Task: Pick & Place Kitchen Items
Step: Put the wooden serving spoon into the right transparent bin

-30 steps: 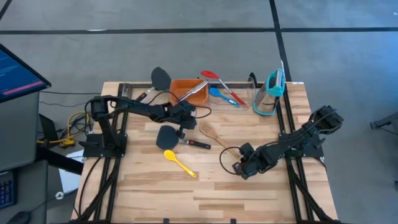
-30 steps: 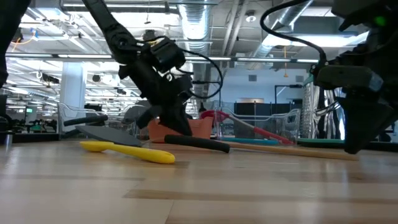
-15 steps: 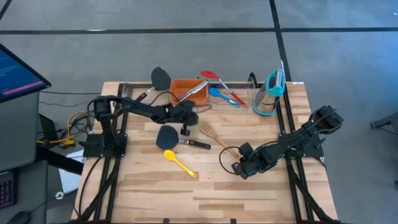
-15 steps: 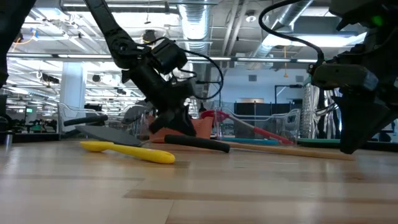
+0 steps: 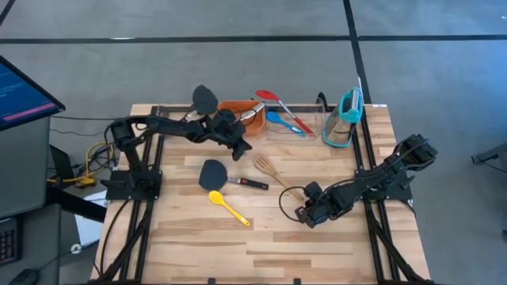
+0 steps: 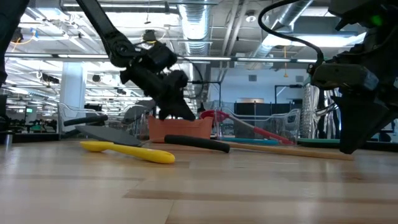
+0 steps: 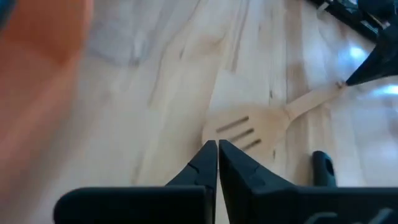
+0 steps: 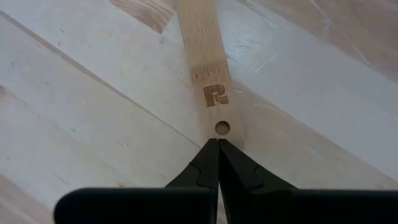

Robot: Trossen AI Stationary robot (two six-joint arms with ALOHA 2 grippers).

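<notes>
Utensils lay scattered on the table. The left tool was clenched on nothing, hanging above the table just beside the orange bin. Ahead of its tips lay the wooden fork, head toward it, with a black spatula and a yellow spoon on the nearer side. Metal tongs rested in the bin; another black spatula lay behind the left arm. A red spoon and a blue spoon lay to the right of the bin. The right tool was clenched empty, its tips right at the fork handle's end, by the hole.
</notes>
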